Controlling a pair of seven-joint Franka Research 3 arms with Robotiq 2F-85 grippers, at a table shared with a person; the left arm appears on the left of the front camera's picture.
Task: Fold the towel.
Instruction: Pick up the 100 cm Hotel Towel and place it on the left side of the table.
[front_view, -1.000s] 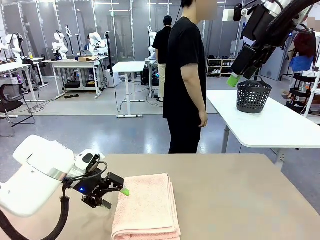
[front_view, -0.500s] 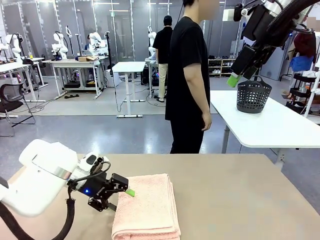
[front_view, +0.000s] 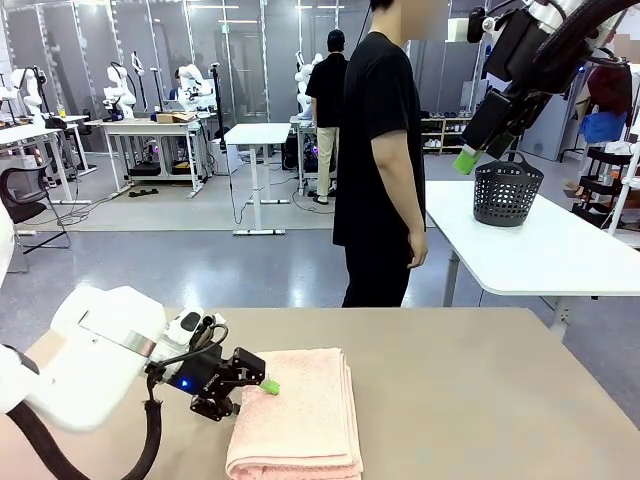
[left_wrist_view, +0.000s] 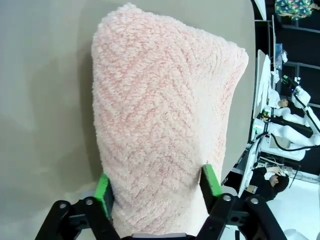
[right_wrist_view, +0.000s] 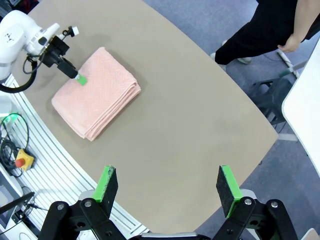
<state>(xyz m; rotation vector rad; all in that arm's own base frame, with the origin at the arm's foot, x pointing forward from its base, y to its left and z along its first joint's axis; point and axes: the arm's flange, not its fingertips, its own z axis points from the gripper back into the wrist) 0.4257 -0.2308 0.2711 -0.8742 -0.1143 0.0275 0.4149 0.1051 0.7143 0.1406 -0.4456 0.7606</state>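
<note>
The towel (front_view: 300, 412) lies folded into a thick salmon-pink stack on the tan table (front_view: 480, 400), near its front left. My left gripper (front_view: 266, 387) sits low at the towel's left edge, closing, its green pads (left_wrist_view: 103, 192) standing on either side of the towel (left_wrist_view: 160, 120) in the left wrist view. From above, the right wrist view shows the towel (right_wrist_view: 97, 92) with the left gripper (right_wrist_view: 80, 78) over its edge. My right gripper (front_view: 466, 160) hangs high at the upper right, open and holding nothing, its fingertips (right_wrist_view: 167, 182) spread wide above the table.
A person in black (front_view: 385, 150) stands at the table's far side, side-on. Behind, a dark plastic basket (front_view: 506, 190) stands on a white table (front_view: 560, 255). The tan table's right half is bare.
My left gripper has slid to the right, from beside the towel onto its left edge. The person has shifted slightly to the right. The right arm has stayed put.
</note>
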